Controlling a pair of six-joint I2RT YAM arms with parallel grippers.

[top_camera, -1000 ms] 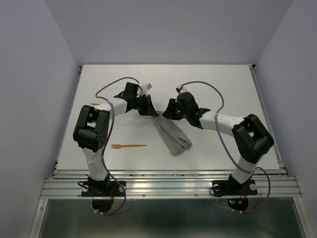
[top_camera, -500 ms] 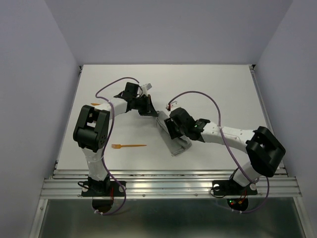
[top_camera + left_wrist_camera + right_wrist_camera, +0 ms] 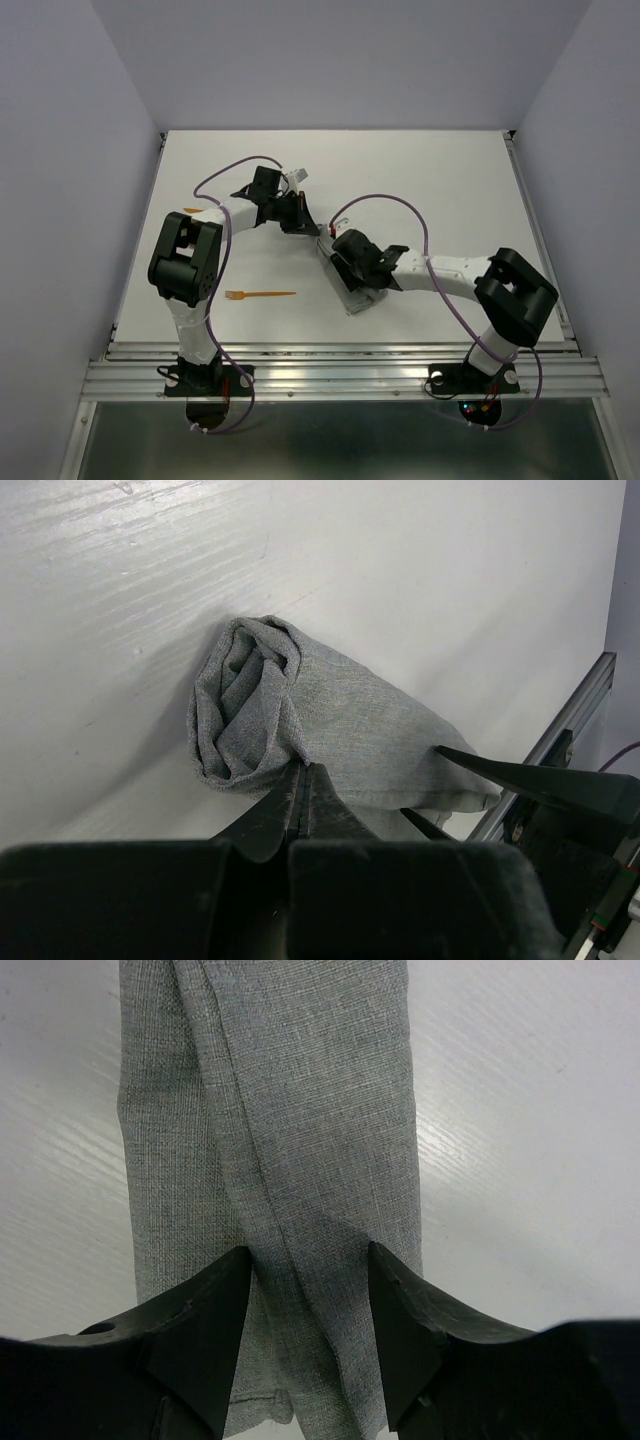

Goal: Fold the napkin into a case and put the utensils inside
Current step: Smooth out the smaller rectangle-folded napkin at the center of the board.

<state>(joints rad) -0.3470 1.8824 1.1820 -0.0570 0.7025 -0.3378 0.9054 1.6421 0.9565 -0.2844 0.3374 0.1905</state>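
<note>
The grey napkin (image 3: pixel 360 298) lies folded into a narrow strip, running from the table's middle toward the near edge. It also shows in the left wrist view (image 3: pixel 340 710) and the right wrist view (image 3: pixel 290 1110). My left gripper (image 3: pixel 308 229) is shut, its tips (image 3: pixel 303 772) pinching the bunched far end of the cloth. My right gripper (image 3: pixel 350 268) is open and low over the strip, fingers (image 3: pixel 205 1305) either side of its lengthwise fold. The orange fork (image 3: pixel 260 294) lies on the table left of the napkin. A second orange piece (image 3: pixel 191 210) peeks out by the left arm.
The white table (image 3: pixel 450 180) ends in a metal rail (image 3: pixel 340 355) at the near edge. Grey walls close in the left, right and back. Purple cables loop above both wrists.
My right gripper moved from the far end of the napkin toward the near end and now sits over the strip's middle. The left gripper, the fork and the other piece stayed put.
</note>
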